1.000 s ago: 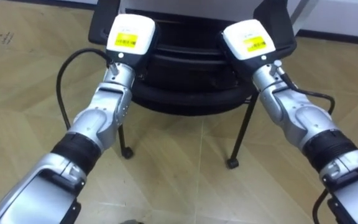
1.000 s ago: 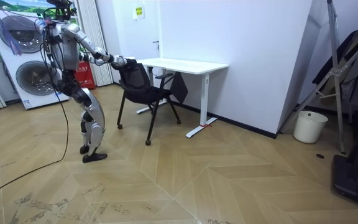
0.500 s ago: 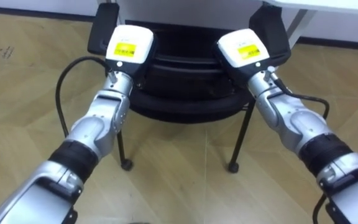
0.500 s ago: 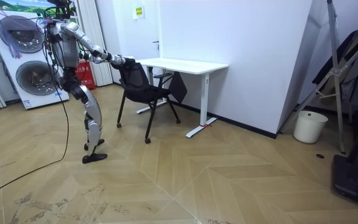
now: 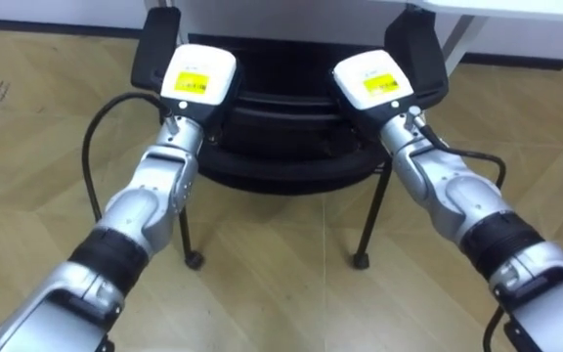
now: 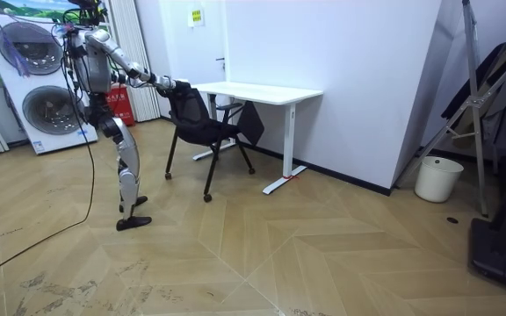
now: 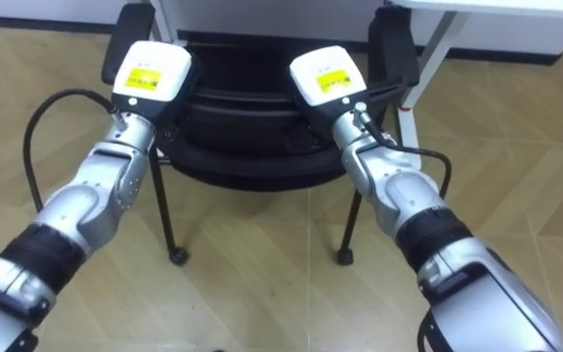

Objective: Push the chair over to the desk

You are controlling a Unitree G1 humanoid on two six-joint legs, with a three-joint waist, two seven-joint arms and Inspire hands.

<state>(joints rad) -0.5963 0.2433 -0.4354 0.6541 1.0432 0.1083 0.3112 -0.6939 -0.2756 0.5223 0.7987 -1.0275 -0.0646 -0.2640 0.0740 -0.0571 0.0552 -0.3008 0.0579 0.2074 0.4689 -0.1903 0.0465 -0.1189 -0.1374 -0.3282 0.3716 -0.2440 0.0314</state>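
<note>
touching chair (image 5: 281, 147), left hand (image 5: 197, 80), right hand (image 5: 372, 82)

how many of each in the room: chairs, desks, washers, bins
chair: 1
desk: 1
washers: 2
bin: 1
total: 5

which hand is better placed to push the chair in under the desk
Neither clearly: the left hand and right hand are level at the back of the chair, one near each side. Pushing with both looks best; one alone would probably swing it.
</note>
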